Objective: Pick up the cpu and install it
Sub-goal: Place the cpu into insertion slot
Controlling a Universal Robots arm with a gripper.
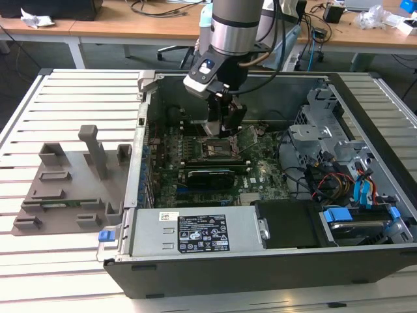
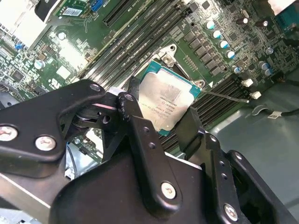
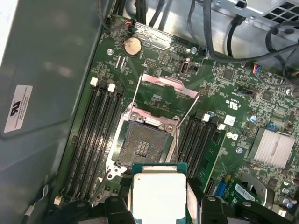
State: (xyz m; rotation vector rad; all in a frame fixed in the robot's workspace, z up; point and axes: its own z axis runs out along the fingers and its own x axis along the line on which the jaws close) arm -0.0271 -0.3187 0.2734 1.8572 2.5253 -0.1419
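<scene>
In the exterior view the arm point(image 1: 228, 26) reaches down into an open computer case point(image 1: 260, 261) lying on a slatted desk point(image 1: 65, 98). Its tool point(image 1: 228, 127) hangs low over the motherboard point(image 1: 215, 176), close above the CPU socket point(image 1: 218, 149). A grey plastic fixture point(image 1: 71, 189) sits on the desk at the exterior view's left, just beside the case.

In the second wrist view the tool's two black fingers point(image 2: 140, 135) are clamped on opposite edges of the cpu point(image 2: 166, 105) – silvery top facing the camera, green rim showing. The chip is tilted against the lines of the board beneath it. How far it hangs above the board is hard to judge from here.

In the first wrist view the cpu point(image 3: 159, 193) is held flat between the fingers, next to the near edge of the socket point(image 3: 142, 144). The socket lies open and bare – its load plate point(image 3: 166, 86) is swung up on the far side, with memory slots point(image 3: 93, 135) flanking it. The cpu is not seated.
</scene>
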